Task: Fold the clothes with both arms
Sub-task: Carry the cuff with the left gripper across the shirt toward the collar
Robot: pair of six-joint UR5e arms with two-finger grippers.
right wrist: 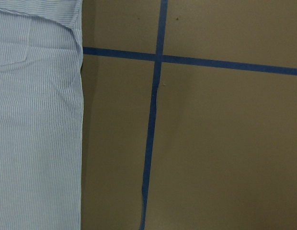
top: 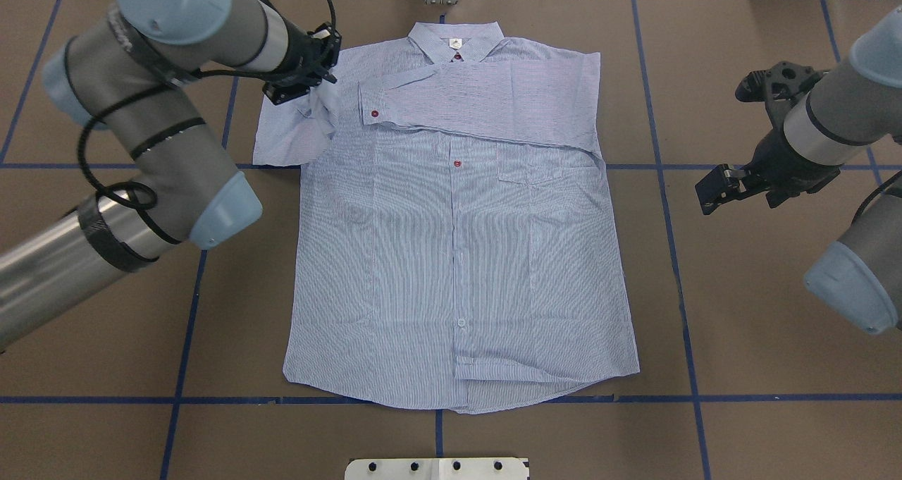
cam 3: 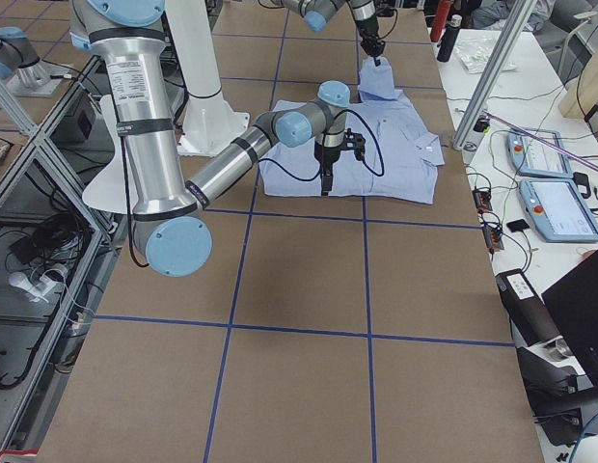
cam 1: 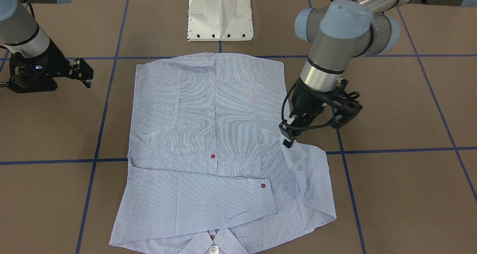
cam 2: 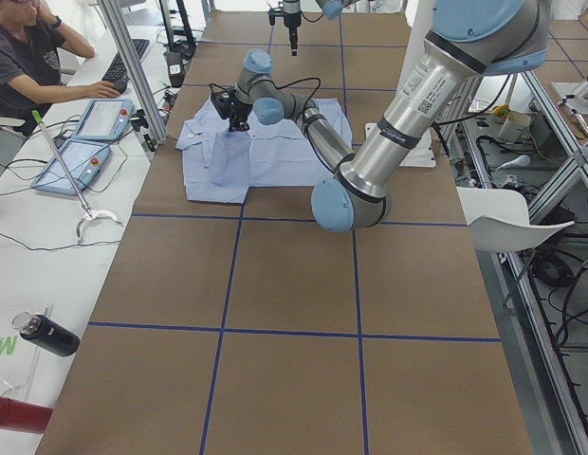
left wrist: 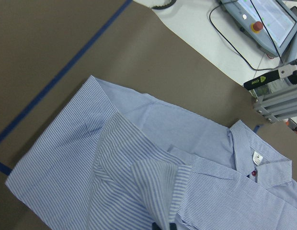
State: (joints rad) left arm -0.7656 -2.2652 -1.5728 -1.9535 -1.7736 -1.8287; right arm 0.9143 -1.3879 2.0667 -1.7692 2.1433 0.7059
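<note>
The striped shirt [top: 458, 254] lies flat and front up on the brown table, collar [top: 456, 41] at the far edge. One long sleeve [top: 493, 103] is folded across the chest, its cuff showing a red button. My left gripper [top: 310, 89] is shut on the other sleeve [cam 1: 298, 160] and holds a peak of cloth well above the table; the left wrist view shows cloth [left wrist: 155, 191] pinched at its bottom edge. My right gripper [top: 712, 191] hovers open off the shirt's right side, holding nothing. The right wrist view shows the shirt's edge [right wrist: 33, 120] and bare table.
The white pedestal base [cam 1: 220, 19] stands beyond the hem. Blue tape lines [top: 669, 219] grid the table. In the exterior left view a person [cam 2: 28, 57] sits at a side bench with teach pendants [cam 2: 85, 142] and a dark bottle [cam 2: 47, 334].
</note>
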